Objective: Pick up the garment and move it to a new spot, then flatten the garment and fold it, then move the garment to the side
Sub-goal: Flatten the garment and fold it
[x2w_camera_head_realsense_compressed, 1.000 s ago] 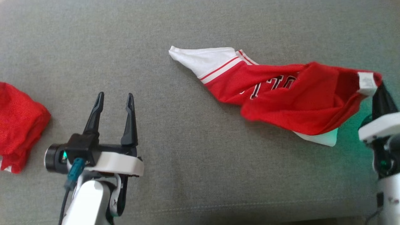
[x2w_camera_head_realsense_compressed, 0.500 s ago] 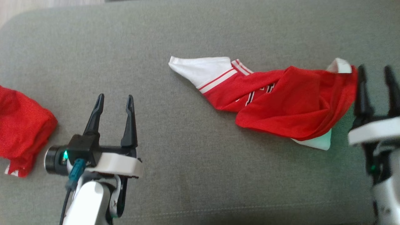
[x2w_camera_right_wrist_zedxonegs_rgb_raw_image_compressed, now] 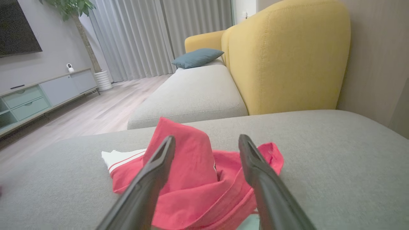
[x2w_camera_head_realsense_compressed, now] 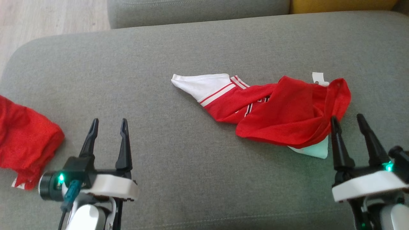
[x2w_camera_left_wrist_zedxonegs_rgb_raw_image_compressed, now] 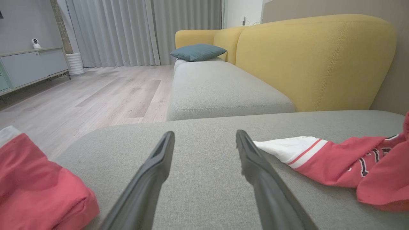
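The garment [x2w_camera_head_realsense_compressed: 281, 111], a red jersey with a white sleeve and black lettering, lies crumpled on the grey sofa cushion [x2w_camera_head_realsense_compressed: 191, 51] right of centre; it also appears in the left wrist view [x2w_camera_left_wrist_zedxonegs_rgb_raw_image_compressed: 335, 159] and the right wrist view [x2w_camera_right_wrist_zedxonegs_rgb_raw_image_compressed: 195, 179]. My right gripper [x2w_camera_head_realsense_compressed: 348, 119] stands open just in front of the garment's right end, its fingers apart with nothing between them. At the lower left my left gripper [x2w_camera_head_realsense_compressed: 108, 123] is open and empty, well clear of the garment.
A second red cloth [x2w_camera_head_realsense_compressed: 25, 143] lies bunched at the cushion's left edge. Beyond the cushion are wooden floor [x2w_camera_head_realsense_compressed: 48, 16], another grey seat [x2w_camera_left_wrist_zedxonegs_rgb_raw_image_compressed: 217, 89] and a yellow sofa back [x2w_camera_right_wrist_zedxonegs_rgb_raw_image_compressed: 287, 57].
My right gripper has opened and let go of the garment's right end, then drawn back toward me. The garment has dropped onto the cushion. The head camera has tilted up.
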Robot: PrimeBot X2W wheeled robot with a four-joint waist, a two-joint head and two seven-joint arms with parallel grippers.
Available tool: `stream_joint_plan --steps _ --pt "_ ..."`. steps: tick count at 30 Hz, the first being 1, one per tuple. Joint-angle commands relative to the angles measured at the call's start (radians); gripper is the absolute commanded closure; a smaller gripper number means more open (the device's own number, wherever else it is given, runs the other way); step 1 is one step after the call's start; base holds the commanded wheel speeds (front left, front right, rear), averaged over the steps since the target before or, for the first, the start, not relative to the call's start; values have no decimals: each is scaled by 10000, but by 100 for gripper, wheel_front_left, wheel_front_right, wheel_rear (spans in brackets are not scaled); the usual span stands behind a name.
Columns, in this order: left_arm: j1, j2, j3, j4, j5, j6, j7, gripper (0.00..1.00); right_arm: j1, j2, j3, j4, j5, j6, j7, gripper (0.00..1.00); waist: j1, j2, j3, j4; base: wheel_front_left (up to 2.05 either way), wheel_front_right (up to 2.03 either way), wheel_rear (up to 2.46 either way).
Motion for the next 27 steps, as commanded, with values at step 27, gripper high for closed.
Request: stream_joint_plan --steps 27 --pt "-420 301 205 -561 -105 218 93 0 -63 -81 562 -595 -111 -7 934 0 0 -1 300 64 0 0 0"
